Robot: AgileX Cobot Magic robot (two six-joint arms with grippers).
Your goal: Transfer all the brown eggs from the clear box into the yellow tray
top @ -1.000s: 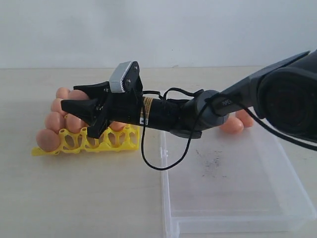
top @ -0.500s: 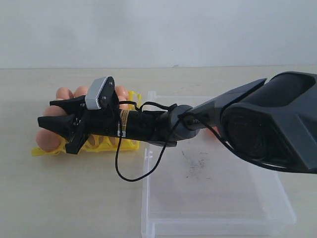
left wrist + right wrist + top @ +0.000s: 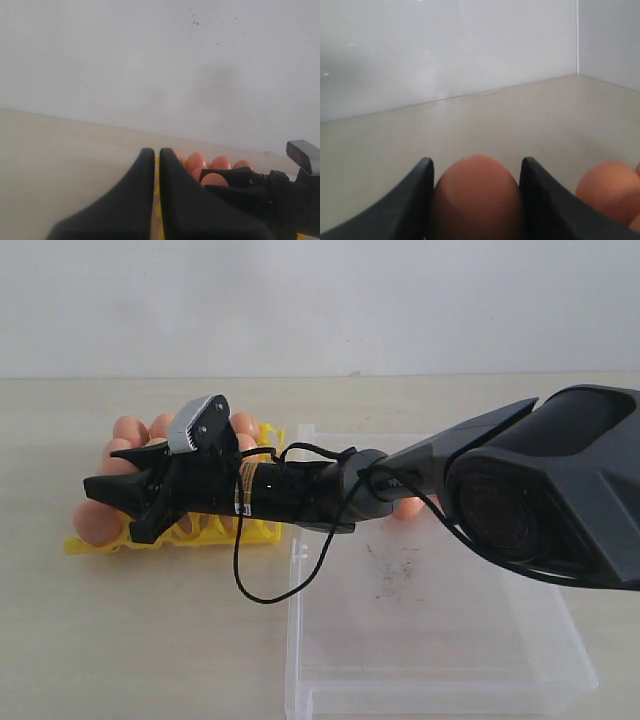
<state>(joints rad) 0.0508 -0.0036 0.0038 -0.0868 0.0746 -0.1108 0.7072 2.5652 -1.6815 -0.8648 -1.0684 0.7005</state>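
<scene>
Reaching in from the right edge of the worktop [image 3: 150,640], the right arm [image 3: 300,490] lies low across the yellow tray [image 3: 250,532].

- Right gripper [image 3: 477,170]: black fingers [image 3: 415,200] clamped on one brown egg [image 3: 477,200], one on each side of it. The held egg sits over the tray's left half; I cannot tell whether it rests in a cup.
- Left gripper [image 3: 156,190]: fingers together apart from a thin slit, nothing between them. It is held high above the worktop and pointed at the eggs.
- Brown eggs [image 3: 98,522]: most are in the tray, filling its left and far cups. The arm hides the middle cups, so no count.
- One more egg [image 3: 408,507] shows behind the arm at the far side of the clear box [image 3: 440,660].
- Clear box: toward the near right corner of the worktop, just beside the tray. Dark scuffs [image 3: 395,575] mark its floor.
- Writing: gold label band [image 3: 243,490] around the wrist link with dark print, and white lettering further up the arm. Both are too small to read.
- Grey camera housing [image 3: 197,423] sits on top of the wrist.
</scene>
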